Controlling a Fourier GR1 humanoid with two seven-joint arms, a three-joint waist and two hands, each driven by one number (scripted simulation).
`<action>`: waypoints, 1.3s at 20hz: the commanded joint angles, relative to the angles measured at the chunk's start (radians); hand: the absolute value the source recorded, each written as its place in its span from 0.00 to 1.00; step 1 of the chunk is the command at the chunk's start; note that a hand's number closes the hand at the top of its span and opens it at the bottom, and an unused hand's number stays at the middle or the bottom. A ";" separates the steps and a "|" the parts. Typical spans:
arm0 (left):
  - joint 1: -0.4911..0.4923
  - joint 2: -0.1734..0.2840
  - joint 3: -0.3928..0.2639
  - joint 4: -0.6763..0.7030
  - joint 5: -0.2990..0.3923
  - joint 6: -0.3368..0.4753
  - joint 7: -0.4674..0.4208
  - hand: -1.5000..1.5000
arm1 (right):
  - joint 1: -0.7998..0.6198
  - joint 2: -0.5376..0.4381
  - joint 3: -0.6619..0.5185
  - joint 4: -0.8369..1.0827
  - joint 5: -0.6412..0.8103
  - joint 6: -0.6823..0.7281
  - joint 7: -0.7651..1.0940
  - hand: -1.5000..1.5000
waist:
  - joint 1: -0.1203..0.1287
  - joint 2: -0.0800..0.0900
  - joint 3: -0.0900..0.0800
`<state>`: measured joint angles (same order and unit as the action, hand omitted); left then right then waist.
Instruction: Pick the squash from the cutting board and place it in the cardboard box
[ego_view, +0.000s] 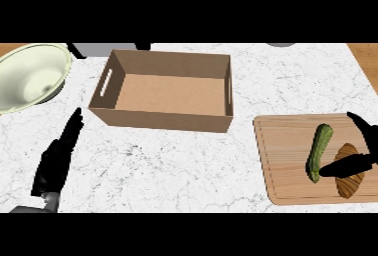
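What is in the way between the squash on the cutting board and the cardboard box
Nothing visible. The squash lies on the cutting board beside the right hand; only bare marble counter separates it from the open cardboard box.

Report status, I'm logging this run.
Left hand open, idle. Right hand open beside long green squash on wooden cutting board. Brown cardboard box unobstructed.

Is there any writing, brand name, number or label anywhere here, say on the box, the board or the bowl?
None: no text, number or sign shows anywhere.
The open brown cardboard box: plain walls, only handle slots.
The light wooden cutting board: bare wood grain.
The long green squash: no sticker.
The pale round bowl: unmarked.
The white marbled counter: only dark veining.
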<state>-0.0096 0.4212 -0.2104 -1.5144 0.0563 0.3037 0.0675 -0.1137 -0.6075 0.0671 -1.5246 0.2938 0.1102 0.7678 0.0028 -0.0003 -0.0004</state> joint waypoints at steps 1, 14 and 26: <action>0.022 0.022 0.034 -0.095 0.000 -0.042 0.076 0.50 | -0.021 0.074 0.039 -0.029 0.077 -0.002 0.108 0.00 | 0.002 -0.001 0.000; 0.005 -0.100 0.124 0.017 -0.103 -0.134 -0.018 0.50 | 0.056 0.172 -0.075 0.024 0.179 0.052 -0.016 0.00 | -0.004 0.000 0.000; 0.027 -0.127 0.185 -0.138 -0.162 -0.190 0.123 0.50 | -0.015 0.199 -0.155 0.123 0.245 0.097 -0.083 0.00 | 0.000 -0.001 0.001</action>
<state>-0.0161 0.2821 -0.0405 -1.5376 -0.1006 0.1405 0.1126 -0.1276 -0.3921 -0.0501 -1.4059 0.5422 0.1757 0.7024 0.0015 -0.0001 0.0001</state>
